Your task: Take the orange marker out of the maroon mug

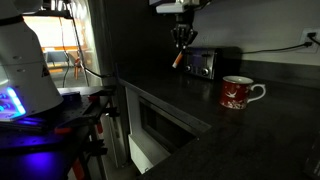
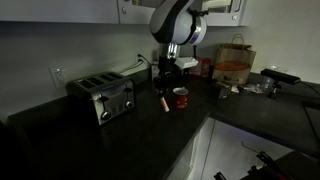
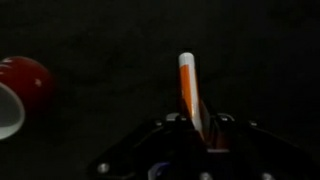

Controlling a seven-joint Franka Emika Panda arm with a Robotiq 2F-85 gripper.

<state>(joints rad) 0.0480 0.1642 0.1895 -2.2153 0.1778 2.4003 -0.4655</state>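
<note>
Now the arm reaches straight down over the dark counter (image 1: 250, 130). Its gripper (image 1: 180, 45) is squeezed tight on the top of the orange marker (image 1: 177, 60). The marker is outside the maroon mug (image 1: 238, 93), hanging between it and the toaster (image 1: 200, 63).

A shiny metal toaster (image 2: 103, 97) stands on a dark countertop (image 2: 100, 150), close to the wall, and shows in both exterior views. A wall outlet (image 2: 57, 75) sits behind it, to its left. White upper cabinets (image 2: 60, 10) hang above. Further along the counter a brown paper bag (image 2: 235, 62) stands upright near the corner, with small cluttered items (image 2: 250, 88) just beside it, too dim to name. In an exterior view a bright window (image 1: 60, 45) glows beyond the counter's end, and a second outlet (image 1: 312, 40) marks the wall.
</note>
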